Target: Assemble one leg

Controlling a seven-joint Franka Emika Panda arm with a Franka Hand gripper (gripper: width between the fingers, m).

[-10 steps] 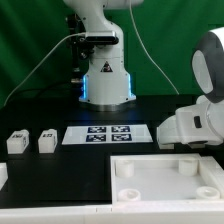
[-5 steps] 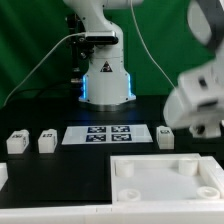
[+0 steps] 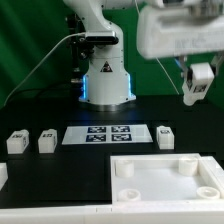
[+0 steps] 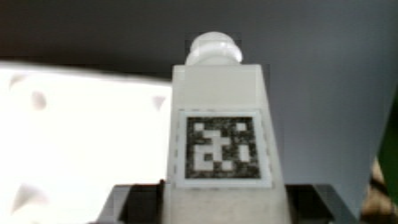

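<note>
My gripper (image 3: 197, 88) hangs high at the exterior view's right, shut on a leg (image 3: 198, 80), a short white square post. In the wrist view the same leg (image 4: 222, 110) stands between my dark fingers (image 4: 143, 205), its black-and-white tag facing the camera and a round peg at its far end. Three more legs lie on the black table: two at the exterior view's left (image 3: 17, 142) (image 3: 46, 141) and one (image 3: 166, 136) to the right of the marker board (image 3: 105, 133). The large white tray (image 3: 150, 160) lies in front.
The robot base (image 3: 105, 80) with a blue light stands behind the marker board. A white part (image 3: 3, 175) shows at the exterior view's left edge. The tray's bright surface (image 4: 71, 120) lies left of the held leg in the wrist view.
The arm has risen from low beside the tray to high at the exterior view's right, carrying the leg. The leg next to the marker board has come into sight.
</note>
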